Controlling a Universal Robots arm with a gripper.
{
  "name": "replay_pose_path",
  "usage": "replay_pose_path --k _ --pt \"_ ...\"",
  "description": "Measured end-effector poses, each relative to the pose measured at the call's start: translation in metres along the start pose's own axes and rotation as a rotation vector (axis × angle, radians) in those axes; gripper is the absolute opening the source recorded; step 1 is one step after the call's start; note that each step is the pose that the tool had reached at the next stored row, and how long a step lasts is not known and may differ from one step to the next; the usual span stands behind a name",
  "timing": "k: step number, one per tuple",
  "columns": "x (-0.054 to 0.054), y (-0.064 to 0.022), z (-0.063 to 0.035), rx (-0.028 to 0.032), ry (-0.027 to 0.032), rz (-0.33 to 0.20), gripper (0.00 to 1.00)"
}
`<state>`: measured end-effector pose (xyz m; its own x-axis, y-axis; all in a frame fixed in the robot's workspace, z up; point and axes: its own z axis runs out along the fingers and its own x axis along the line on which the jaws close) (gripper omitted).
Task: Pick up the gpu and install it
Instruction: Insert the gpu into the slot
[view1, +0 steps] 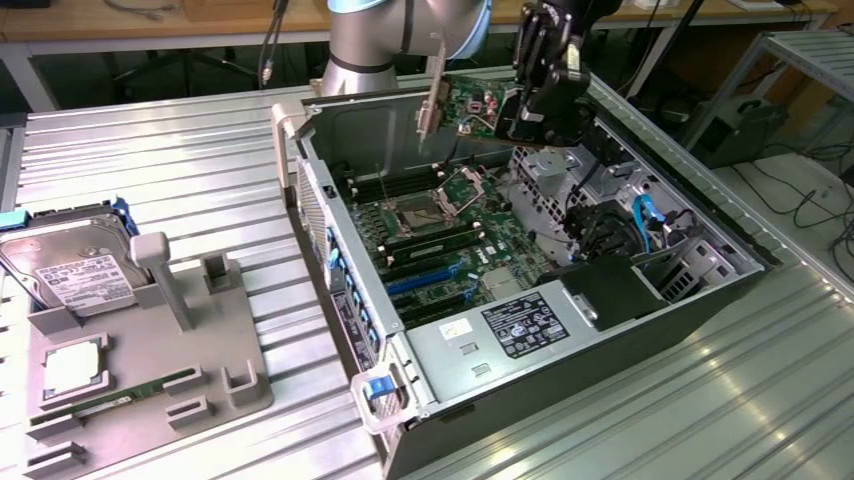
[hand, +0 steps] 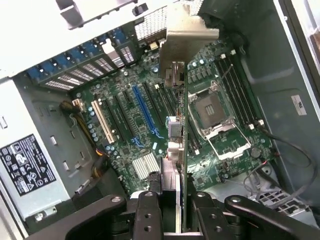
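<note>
The gripper (hand: 175, 200) sits closest to the wrist camera. Its two black fingers (hand: 148, 212) are clamped on the gpu (hand: 184, 130), one on each face of the card. The card is seen edge-on as a thin green line running away from the fingers. Its metal bracket (hand: 191, 35) is at the end farthest from the gripper.

In the exterior view the gripper (view1: 531, 118) hangs over the open case (view1: 561, 390), near the case's far wall. The gpu (view1: 470, 103) sticks out of it toward the exterior view's left. The bracket (view1: 430, 95) hangs down at that free end. The card is in the air, clear of the board and seated in no slot.

Below the gripper lies the motherboard (hand: 150, 145). To one side of the held card run the expansion slots, with a blue slot (hand: 142, 112) and, farther off, a white slot (hand: 101, 122). To the other side is the cpu socket (hand: 212, 107), with its frame open. Past the slots a black label (hand: 25, 165) sits on a metal box.

Well away from the gripper, outside the case, a grey tray (view1: 147, 330) rests on the ribbed table (view1: 174, 150). It carries a hard drive (view1: 74, 265), a square chip (view1: 74, 365) and a green memory stick (view1: 127, 392).
</note>
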<state>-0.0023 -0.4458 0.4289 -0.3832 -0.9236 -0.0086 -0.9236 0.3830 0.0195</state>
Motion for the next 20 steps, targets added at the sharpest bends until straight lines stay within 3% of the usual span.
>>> replay_pose_path --k 14,15,16,19,20 --pt "0.0 -0.0001 0.0001 -0.0018 0.0049 -0.254 0.28" --pt "0.0 -0.0001 0.0002 0.0009 0.0043 -0.262 0.28" --pt "-0.0001 -0.0001 0.0003 0.0075 0.0025 -0.266 0.28" --pt "0.0 0.0 0.0007 0.0358 -0.0047 -0.274 0.28" --pt "-0.0001 -0.0001 0.0008 0.0381 -0.0053 -0.278 0.28"
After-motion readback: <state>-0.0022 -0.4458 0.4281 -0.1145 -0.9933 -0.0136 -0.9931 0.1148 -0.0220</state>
